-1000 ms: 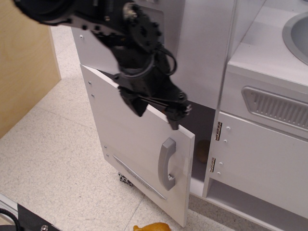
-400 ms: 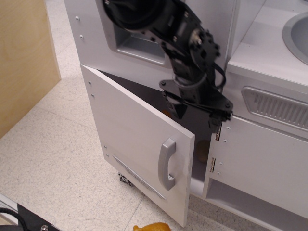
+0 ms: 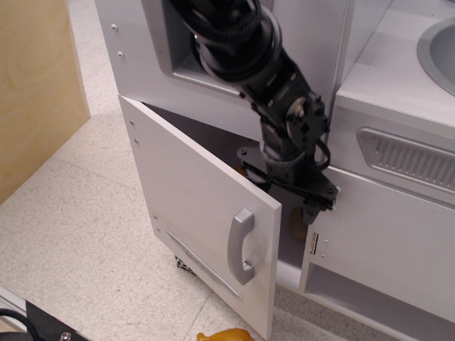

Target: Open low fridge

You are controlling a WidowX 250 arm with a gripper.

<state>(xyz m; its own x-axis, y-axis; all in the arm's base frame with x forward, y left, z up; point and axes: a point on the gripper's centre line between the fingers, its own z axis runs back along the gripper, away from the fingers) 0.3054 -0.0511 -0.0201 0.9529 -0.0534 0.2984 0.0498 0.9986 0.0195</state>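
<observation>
The low fridge door [image 3: 199, 206] is a white-grey flat panel, hinged on its left and standing ajar at an angle. Its silver bar handle [image 3: 239, 245] and thin vent strip [image 3: 202, 264] face me. Behind it is the dark compartment opening [image 3: 288, 231]. My black arm comes down from the top, and my gripper [image 3: 311, 210] sits inside the gap, behind the door's free right edge, near the cabinet's hinge side. Its fingers are wide open and hold nothing.
The panel with the recessed grey dispenser niche [image 3: 206, 74] is above the door. To the right are a handleless white cabinet door [image 3: 384, 234] with brass hinges [image 3: 313, 244], a grey vent panel [image 3: 409, 160] and a sink [image 3: 437, 50]. A wooden board [image 3: 35, 92] stands at left, and an orange object [image 3: 224, 335] lies on the floor.
My gripper moved from the door's top edge rightward and down into the gap behind the free edge. The door has swung slightly wider.
</observation>
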